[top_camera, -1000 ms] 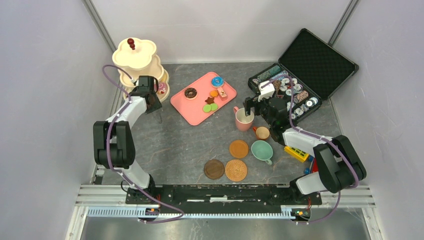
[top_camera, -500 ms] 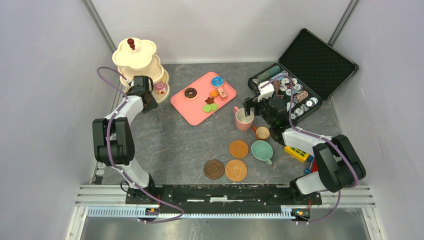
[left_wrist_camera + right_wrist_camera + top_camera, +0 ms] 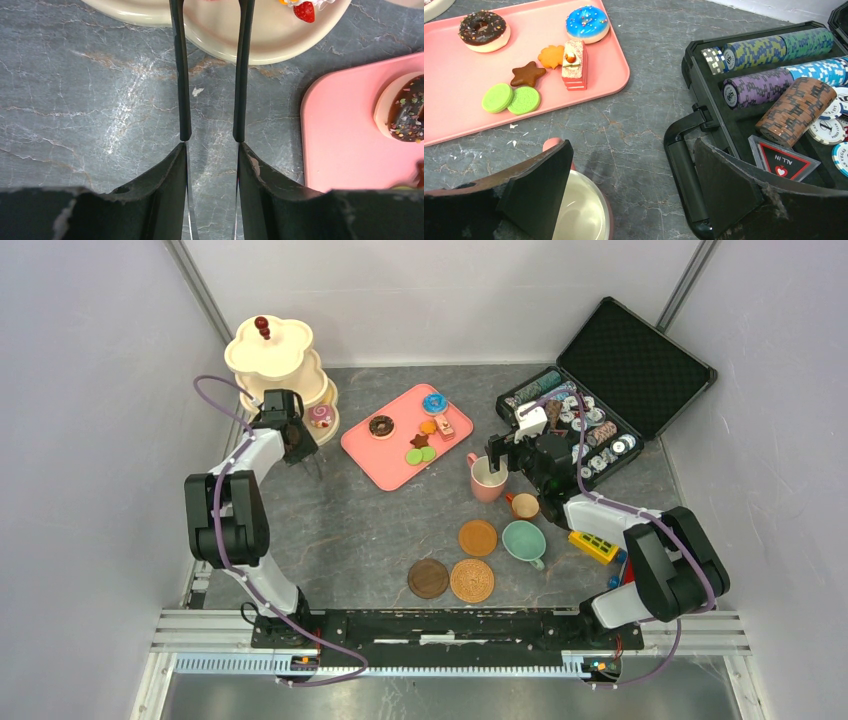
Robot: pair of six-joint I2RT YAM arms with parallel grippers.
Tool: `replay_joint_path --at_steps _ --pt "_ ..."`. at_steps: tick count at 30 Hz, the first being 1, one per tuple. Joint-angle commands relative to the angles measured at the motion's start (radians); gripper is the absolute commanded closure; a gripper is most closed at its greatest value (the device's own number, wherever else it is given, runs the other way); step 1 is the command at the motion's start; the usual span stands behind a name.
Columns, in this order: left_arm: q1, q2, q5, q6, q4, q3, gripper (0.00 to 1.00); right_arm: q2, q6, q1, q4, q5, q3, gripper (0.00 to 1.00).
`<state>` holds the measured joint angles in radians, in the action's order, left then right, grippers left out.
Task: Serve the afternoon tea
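Observation:
The cream three-tier stand (image 3: 270, 355) with a red knob stands at the back left; a pastry (image 3: 321, 417) lies on its lowest tier (image 3: 270, 40). My left gripper (image 3: 298, 443) (image 3: 211, 150) holds thin black-tipped tongs (image 3: 184, 75); their tips are apart, empty, and reach over the tier's edge. The pink tray (image 3: 400, 455) (image 3: 454, 110) holds a chocolate doughnut (image 3: 381, 426) (image 3: 484, 30), a blue doughnut (image 3: 587, 23) and small pastries. My right gripper (image 3: 503, 452) (image 3: 631, 190) is open over the pink cup (image 3: 487, 478) (image 3: 579, 210). The brown cup (image 3: 524, 506), the teal cup (image 3: 523, 541) and three coasters (image 3: 477, 537) lie nearer.
An open black case (image 3: 600, 390) (image 3: 689, 165) of poker chips sits at the back right, its handle right beside my right finger. A yellow gridded block (image 3: 592, 546) lies by the right arm. Grey walls close in the left, back and right.
My left gripper has barely moved, with the tongs in it. The right arm has barely moved.

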<state>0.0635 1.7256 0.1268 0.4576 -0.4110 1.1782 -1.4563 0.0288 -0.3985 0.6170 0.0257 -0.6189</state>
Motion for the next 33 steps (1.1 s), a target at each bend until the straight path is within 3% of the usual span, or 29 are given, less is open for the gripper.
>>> replay_joint_path --at_steps 1,13,20,33 --pt "0.004 -0.032 -0.033 0.054 0.031 0.026 0.61 -0.006 -0.006 -0.002 0.014 -0.008 -0.042 0.02" --pt "0.002 -0.089 -0.043 0.075 0.035 -0.004 0.51 -0.017 -0.006 -0.003 0.007 -0.011 -0.051 0.02" --pt "0.002 -0.127 -0.063 0.091 0.019 -0.046 0.50 -0.014 -0.006 -0.003 0.007 -0.013 -0.051 0.02" --pt "-0.004 -0.358 -0.236 0.115 -0.029 -0.236 0.51 0.026 -0.020 -0.002 0.032 0.028 -0.014 0.02"
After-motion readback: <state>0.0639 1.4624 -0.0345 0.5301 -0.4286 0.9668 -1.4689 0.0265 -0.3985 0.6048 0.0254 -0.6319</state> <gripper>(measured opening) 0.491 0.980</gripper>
